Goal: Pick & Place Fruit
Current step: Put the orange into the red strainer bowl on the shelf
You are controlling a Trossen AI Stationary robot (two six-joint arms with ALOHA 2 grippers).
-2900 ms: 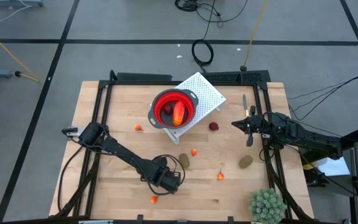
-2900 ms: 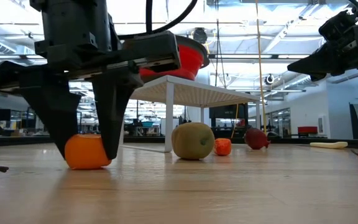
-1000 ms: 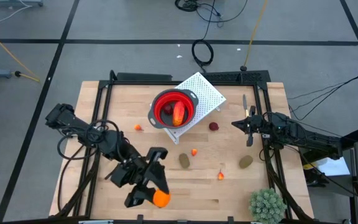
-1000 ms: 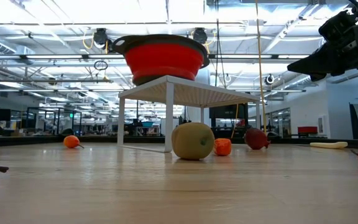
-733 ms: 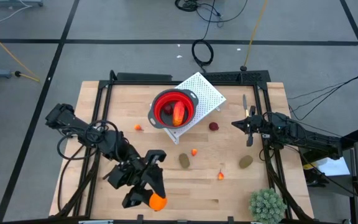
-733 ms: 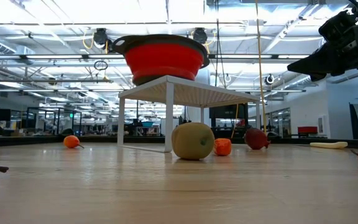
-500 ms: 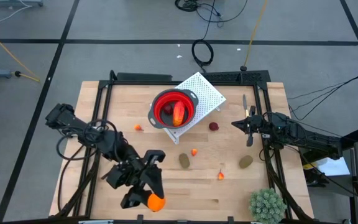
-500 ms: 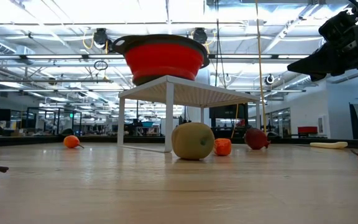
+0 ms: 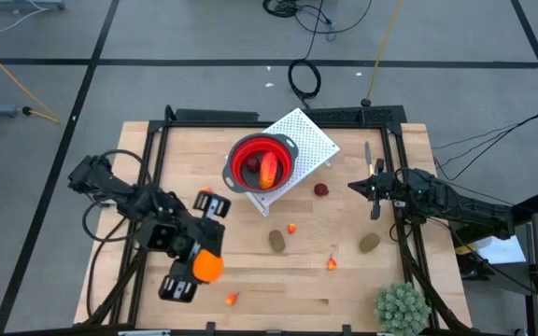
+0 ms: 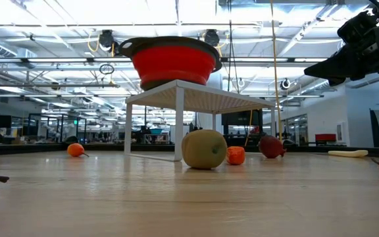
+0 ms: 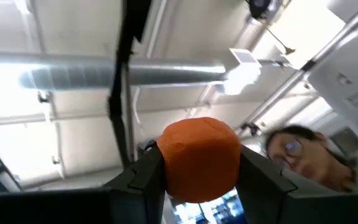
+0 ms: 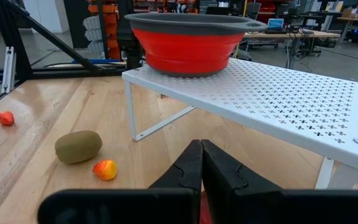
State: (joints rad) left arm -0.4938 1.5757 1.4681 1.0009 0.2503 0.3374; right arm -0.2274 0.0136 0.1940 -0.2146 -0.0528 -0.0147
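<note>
Left gripper (image 9: 201,264) of yours is clamped on the orange ball (image 9: 206,266), one finger on each side, lifted above the front-left part of the wooden table (image 9: 344,289). From the left wrist you see that ball (image 11: 199,159) squeezed between the two dark fingers (image 11: 143,178), camera tipped up at the ceiling, with a person (image 11: 309,155) at the edge of the view.

Look around it: a tiny orange bit (image 9: 232,299) lies on the table just beside the gripper, another (image 9: 208,192) sits near the left arm. A red-orange piece (image 9: 268,169) rests inside the red bowl (image 9: 247,154), which stands on the white perforated stand (image 9: 314,140). Below the stand you have a brown-green kiwi (image 9: 276,240), a small orange piece (image 9: 291,228) near it, and another orange piece (image 9: 332,264) farther right. A dark red ball (image 9: 321,189) sits just beside the stand, a second kiwi (image 9: 370,243) lies near the right arm.

Your right gripper (image 9: 374,189) waits at the right side of the table, fingers pressed together, holding nothing. A spiky green plant (image 9: 401,306) stands at the front-right corner.
</note>
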